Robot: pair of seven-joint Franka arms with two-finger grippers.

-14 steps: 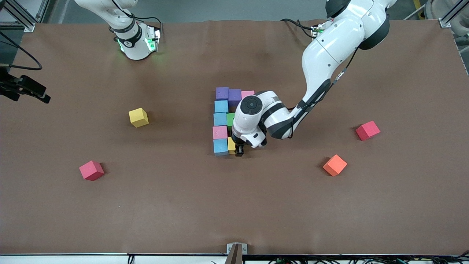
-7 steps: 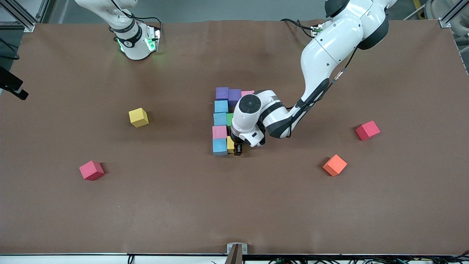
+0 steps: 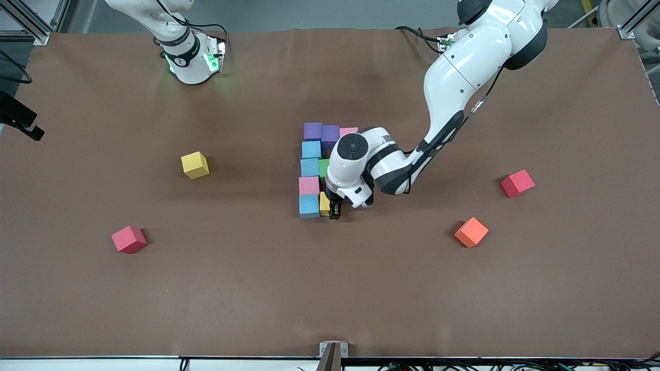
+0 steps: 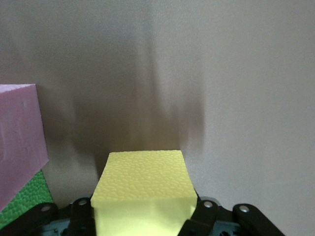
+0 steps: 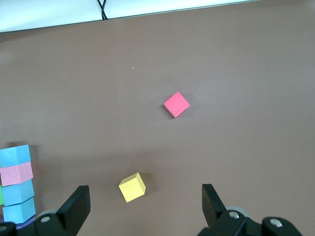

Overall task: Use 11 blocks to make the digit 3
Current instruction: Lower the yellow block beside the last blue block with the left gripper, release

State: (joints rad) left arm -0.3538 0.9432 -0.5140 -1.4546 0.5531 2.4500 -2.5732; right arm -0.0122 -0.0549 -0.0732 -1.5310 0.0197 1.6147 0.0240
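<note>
Centrally, the left gripper [image 3: 335, 213] has its fingers [image 4: 81, 216] clamped on a yellow block [image 4: 142, 189], low on the surface beside the blue block [image 3: 309, 205] ending the unfinished 3 [image 3: 313, 170]. Placement is in hand; next comes release and a straight lift. Since a second ago, block and fingers have held still beside the blue. The right gripper [image 5: 145, 204] waits aloft, fingers apart.
</note>
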